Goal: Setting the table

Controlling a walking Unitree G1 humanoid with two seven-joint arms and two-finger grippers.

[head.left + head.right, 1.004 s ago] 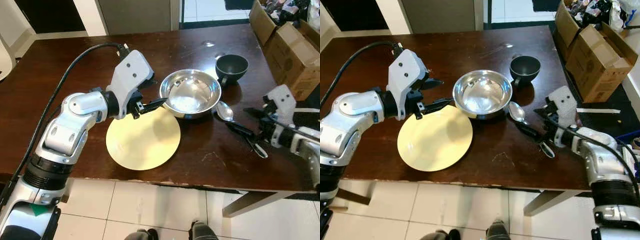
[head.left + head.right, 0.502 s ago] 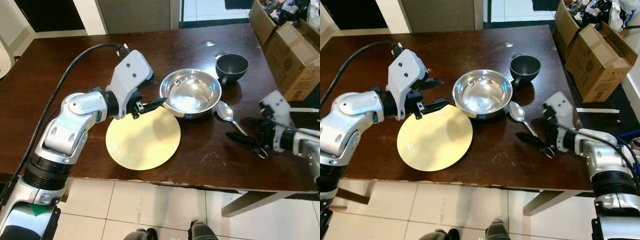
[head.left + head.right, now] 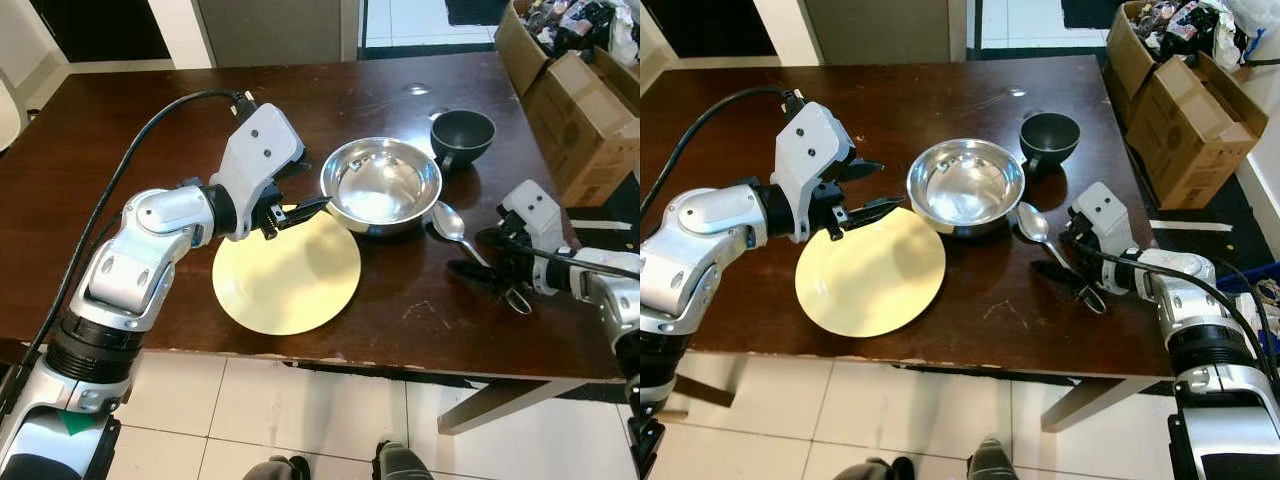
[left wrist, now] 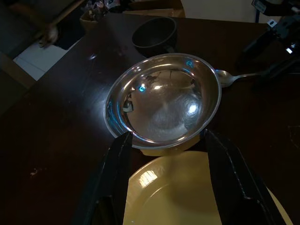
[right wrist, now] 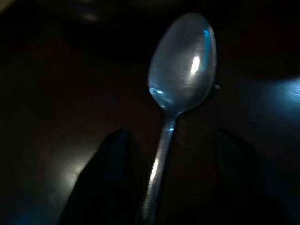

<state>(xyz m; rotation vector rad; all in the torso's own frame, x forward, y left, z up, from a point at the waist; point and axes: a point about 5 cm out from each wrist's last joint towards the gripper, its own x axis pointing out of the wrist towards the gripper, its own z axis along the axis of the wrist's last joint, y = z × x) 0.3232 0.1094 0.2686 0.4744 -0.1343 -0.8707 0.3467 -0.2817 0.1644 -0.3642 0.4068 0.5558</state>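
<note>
My right gripper point(image 5: 164, 187) is open around the spoon point(image 3: 1036, 225) handle, not holding it. My left gripper point(image 4: 164, 154) sits open by the metal bowl point(image 3: 381, 184), beside the yellow plate point(image 3: 287, 272); the table is partly set

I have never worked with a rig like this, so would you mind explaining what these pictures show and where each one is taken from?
This is a humanoid robot with two silver arms, each ending in a gripper of two long black fingers. The two wide pictures come from a stereo camera on its head, looking down at a dark wooden table. The other two come from cameras on its wrists, looking along the fingers.

On the table lie a yellow plate, a steel bowl, a dark cup and a spoon. Cardboard boxes stand to the right.

The left gripper is open at the bowl's near rim, above the plate's far edge. The right gripper is open, one finger on each side of the spoon's handle. Nothing is held yet.
</note>
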